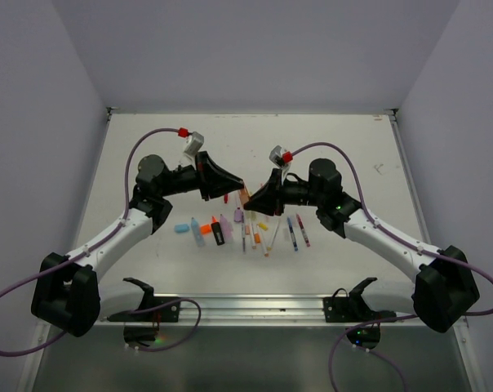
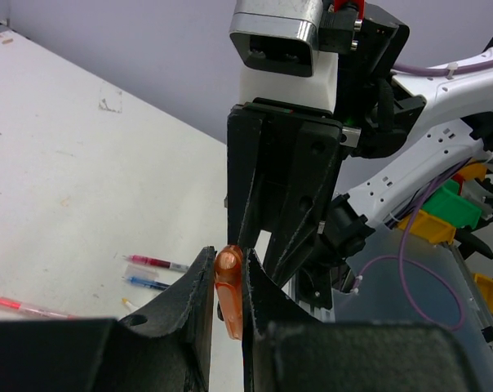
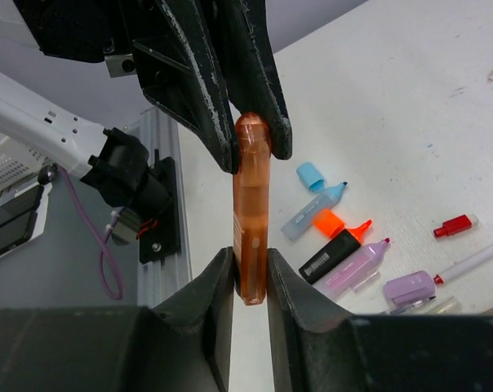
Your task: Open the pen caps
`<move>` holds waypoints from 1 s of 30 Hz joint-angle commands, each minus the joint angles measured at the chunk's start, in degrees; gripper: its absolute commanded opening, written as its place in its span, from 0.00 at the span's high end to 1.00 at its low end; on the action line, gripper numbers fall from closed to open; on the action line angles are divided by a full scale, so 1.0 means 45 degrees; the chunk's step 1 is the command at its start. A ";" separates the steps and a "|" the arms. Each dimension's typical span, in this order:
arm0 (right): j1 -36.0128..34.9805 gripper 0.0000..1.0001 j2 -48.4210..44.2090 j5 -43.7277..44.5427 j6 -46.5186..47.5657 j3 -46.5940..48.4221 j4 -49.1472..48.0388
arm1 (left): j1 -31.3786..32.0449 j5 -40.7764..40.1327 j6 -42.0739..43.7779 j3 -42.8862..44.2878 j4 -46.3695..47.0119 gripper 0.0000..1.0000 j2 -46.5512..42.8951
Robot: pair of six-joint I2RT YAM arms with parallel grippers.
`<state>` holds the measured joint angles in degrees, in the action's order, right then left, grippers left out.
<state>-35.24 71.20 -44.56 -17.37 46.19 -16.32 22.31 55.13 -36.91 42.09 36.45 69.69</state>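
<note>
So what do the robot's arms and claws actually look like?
Both the left arm and right arm have white segments between chunky black joints. The left claw and right claw are black with two tapering fingers. A purple cable loops along each arm to a red plug beside a silver wrist camera.

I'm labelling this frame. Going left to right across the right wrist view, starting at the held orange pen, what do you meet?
orange pen → light blue cap → purple cap → red cap
</note>
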 commanded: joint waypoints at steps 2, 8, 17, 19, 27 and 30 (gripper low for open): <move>-0.0019 0.87 -0.0041 -0.0411 -0.0106 0.0438 -0.0574 | 0.0082 0.0092 -0.0333 0.0042 0.1060 1.00 -0.0096; -0.0019 0.92 -0.0041 -0.0645 -0.0067 0.0087 -0.0359 | 0.0082 -0.0064 -0.1094 0.0218 0.2270 1.00 -0.0038; -0.0058 0.91 0.0154 -0.1212 -0.0047 -0.0947 -0.0085 | 0.0083 -0.0708 -0.1994 0.0783 0.4322 1.00 0.0352; -0.0078 0.90 0.0116 -0.1212 0.0030 -0.1143 -0.0046 | 0.0082 -0.0787 -0.2130 0.1135 0.4574 1.00 0.0508; -0.0176 0.88 -0.0060 -0.1036 0.0382 -0.1789 0.0052 | 0.0063 -0.1646 -0.3283 0.1799 0.5767 1.00 0.1466; -0.0195 0.88 -0.0041 -0.1056 0.0363 -0.1886 -0.0065 | 0.0044 -0.2095 -0.3322 0.1780 0.5787 1.00 0.1505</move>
<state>-34.85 70.17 -45.80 -16.99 40.07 -23.22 23.07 54.52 -49.39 45.23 51.42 77.38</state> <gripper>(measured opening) 0.189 0.171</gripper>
